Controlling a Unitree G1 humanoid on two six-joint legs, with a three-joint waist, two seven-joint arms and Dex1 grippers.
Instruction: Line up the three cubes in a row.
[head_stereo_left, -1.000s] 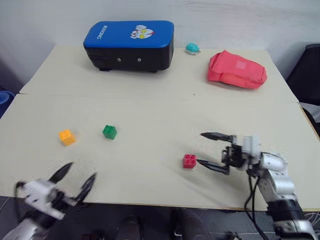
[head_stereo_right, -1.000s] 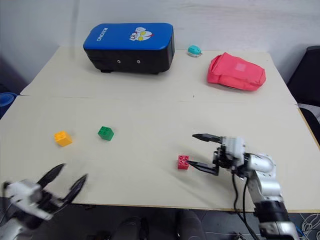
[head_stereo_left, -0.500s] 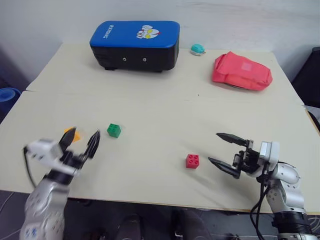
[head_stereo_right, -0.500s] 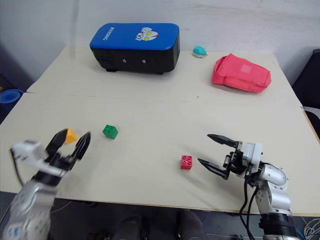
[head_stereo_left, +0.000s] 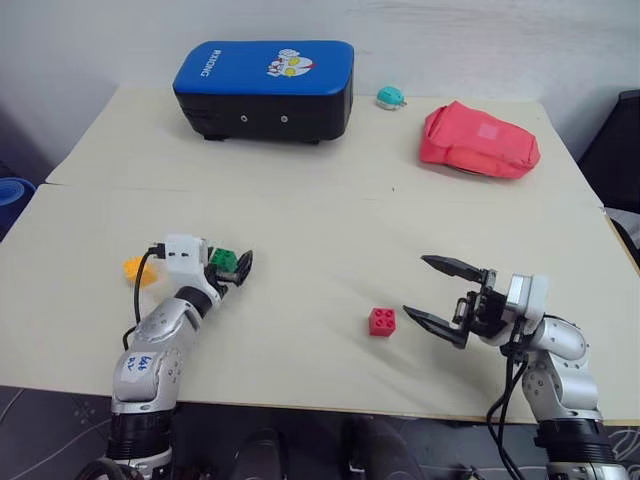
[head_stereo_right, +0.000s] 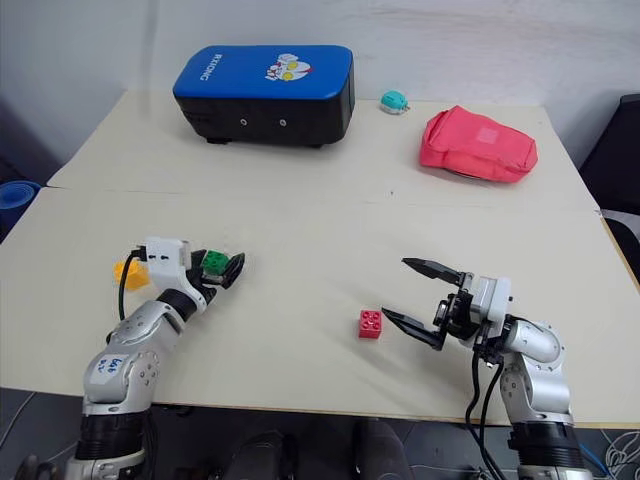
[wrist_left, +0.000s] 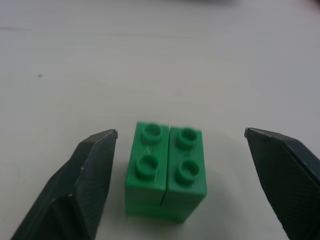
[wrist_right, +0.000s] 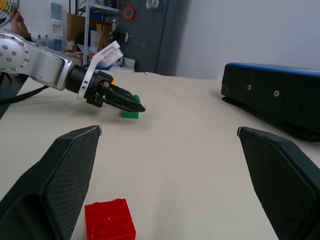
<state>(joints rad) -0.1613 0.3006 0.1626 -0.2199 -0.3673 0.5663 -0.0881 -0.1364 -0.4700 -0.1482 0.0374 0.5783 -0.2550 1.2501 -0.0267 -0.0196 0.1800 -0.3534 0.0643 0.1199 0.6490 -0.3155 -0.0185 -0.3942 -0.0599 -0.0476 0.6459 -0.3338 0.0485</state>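
The green cube (wrist_left: 166, 175) sits on the table between the fingers of my left gripper (head_stereo_left: 228, 264), which is open with a gap on each side of the cube. Just left of that wrist lies the orange-yellow cube (head_stereo_left: 134, 268), partly hidden by it. The red cube (head_stereo_left: 382, 321) lies near the table's front, right of centre. My right gripper (head_stereo_left: 418, 288) hovers open just right of it, its fingers pointing at it without touching. In the right wrist view the red cube (wrist_right: 110, 221) lies low between the fingers, and the green cube (wrist_right: 130, 113) is farther off.
A blue-topped black case (head_stereo_left: 265, 88) stands at the back of the table. A small teal round object (head_stereo_left: 389, 97) and a red pouch (head_stereo_left: 478, 140) lie to its right. A seam (head_stereo_left: 400, 188) crosses the table. The front edge (head_stereo_left: 300, 405) is close to both arms.
My left arm swung forward and to the right from the table's front edge until its gripper straddled the green cube, and the fingers narrowed somewhat. The right gripper stayed beside the red cube.
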